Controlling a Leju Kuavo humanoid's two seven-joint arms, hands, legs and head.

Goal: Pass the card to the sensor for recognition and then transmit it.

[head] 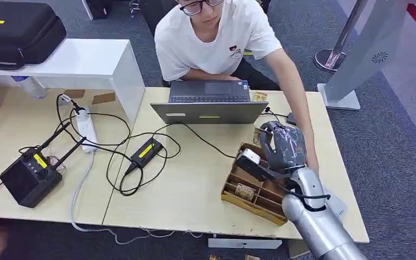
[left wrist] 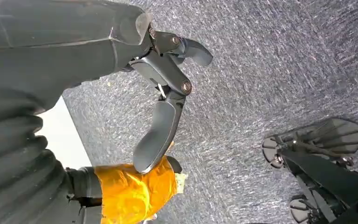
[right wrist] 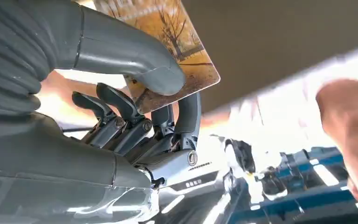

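My right arm (head: 317,225) is a silver tube with a black cable looped round it; beside the laptop (head: 208,103), its hand (head: 281,147) is plastic-wrapped grey.

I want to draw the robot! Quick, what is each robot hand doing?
Left robot hand: open, holding nothing.
Right robot hand: holding the card.

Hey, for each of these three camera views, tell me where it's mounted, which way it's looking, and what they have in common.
Head view: high on the robot, looking down at the pale wooden table, a seated person and the right hand over the brown compartment tray.
Left wrist view: behind the left hand, facing grey carpet.
Right wrist view: behind the right hand, which pinches an orange tree-printed card.
Shared: the right hand appears in both the head and right wrist views.
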